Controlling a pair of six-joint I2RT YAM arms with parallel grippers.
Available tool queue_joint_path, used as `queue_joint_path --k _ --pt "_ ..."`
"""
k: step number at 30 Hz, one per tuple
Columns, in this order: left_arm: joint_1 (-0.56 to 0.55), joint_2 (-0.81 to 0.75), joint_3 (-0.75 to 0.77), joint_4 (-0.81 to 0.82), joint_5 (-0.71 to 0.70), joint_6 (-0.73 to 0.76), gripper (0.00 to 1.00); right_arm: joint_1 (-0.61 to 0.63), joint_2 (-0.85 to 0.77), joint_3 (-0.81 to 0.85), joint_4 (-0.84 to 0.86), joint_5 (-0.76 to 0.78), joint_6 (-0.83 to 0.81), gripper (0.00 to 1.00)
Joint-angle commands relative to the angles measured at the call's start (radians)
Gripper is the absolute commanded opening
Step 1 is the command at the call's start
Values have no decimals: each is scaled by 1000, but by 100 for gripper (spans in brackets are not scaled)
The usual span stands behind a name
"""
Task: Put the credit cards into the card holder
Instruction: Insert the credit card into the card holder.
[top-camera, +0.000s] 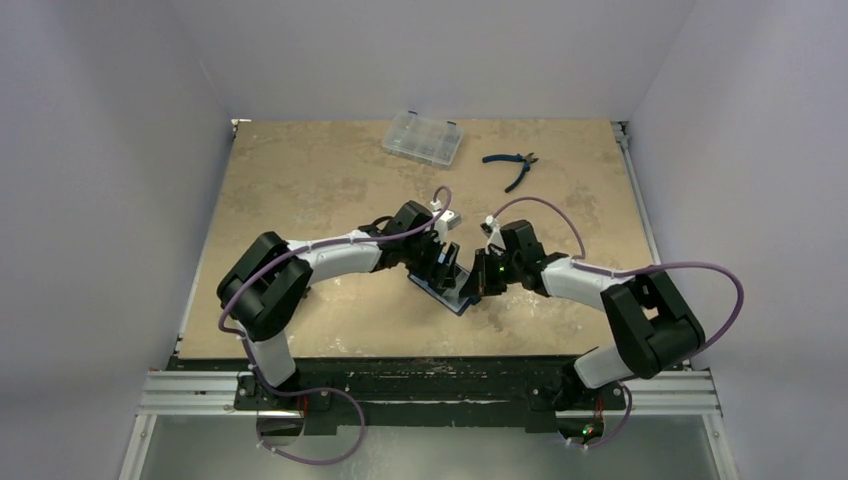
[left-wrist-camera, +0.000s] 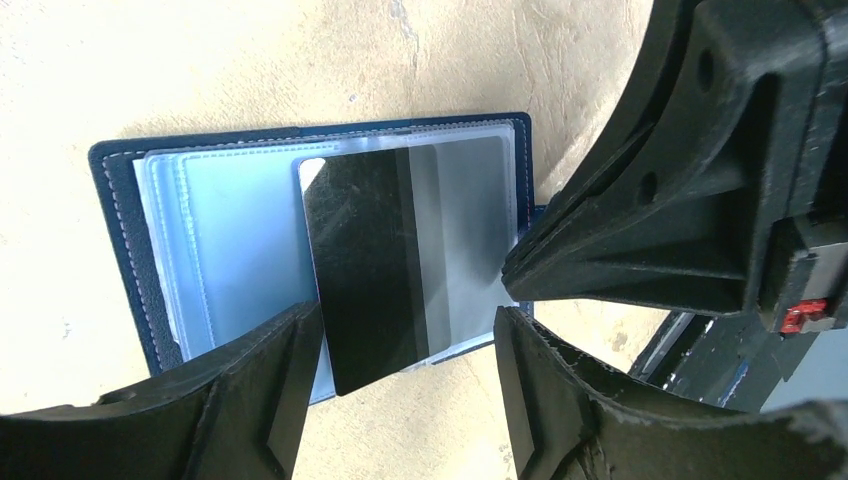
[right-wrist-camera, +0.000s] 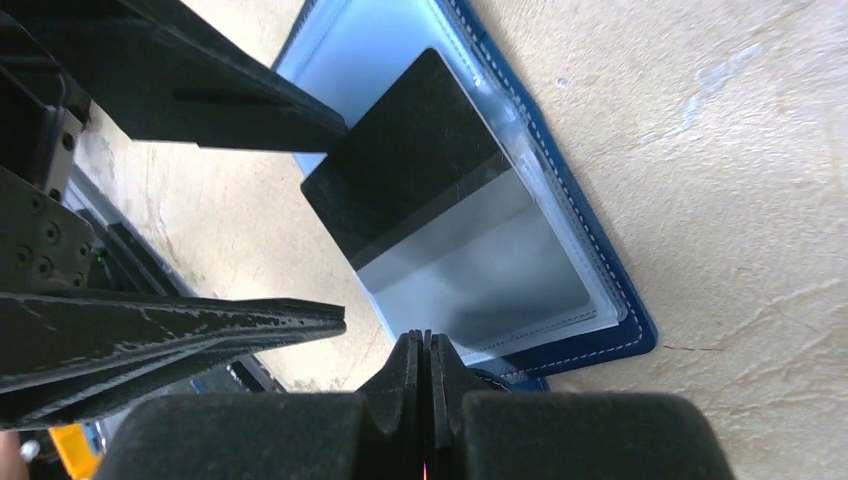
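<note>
**Card holder** (left-wrist-camera: 118, 250): navy, lying open and flat on the worktop (top-camera: 300, 180), close to the middle of its near edge. Clear sleeves (left-wrist-camera: 235, 240) face up.
**Card** (left-wrist-camera: 365, 270): about half inside one sleeve, its dark half protruding. No other card is visible.
**Left claw** (left-wrist-camera: 405, 318): jaws apart, straddling the card without clamping it.
**Right claw** (right-wrist-camera: 425, 345): fingers pressed together, tip at the holder's edge. Whether it nips the sleeve or only pins it down cannot be told.
**Step:** insertion of this card, partly done.
**Next move, by judgement:** push the protruding edge square along the sleeve while the holder is kept steady.
**Also present:** clear case (top-camera: 422, 137) and pliers (top-camera: 512, 165), near the far edge.
</note>
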Motion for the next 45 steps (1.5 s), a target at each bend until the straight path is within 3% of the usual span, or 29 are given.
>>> queue_joint_path --k 1,5,9,21,24,33,45 --pt "-18 -13 -11 43 10 8 68 -5 -74 -9 -13 84 59 0" --pt "-35 -24 -21 40 -18 6 69 -10 -134 12 -92 185 72 12" --pt "-47 -23 -19 43 -32 7 69 -10 -154 29 -185 243 30 17" --pt "-58 17 11 56 20 5 70 -11 -197 -13 -236 348 56 10" --pt "-58 29 16 72 60 -4 70 -12 -220 -6 -254 339 62 28" --pt "-58 46 28 127 117 -86 70 -12 -312 0 -397 399 148 50" --pt "-59 112 53 135 197 -110 69 -57 -355 -164 -236 326 300 55"
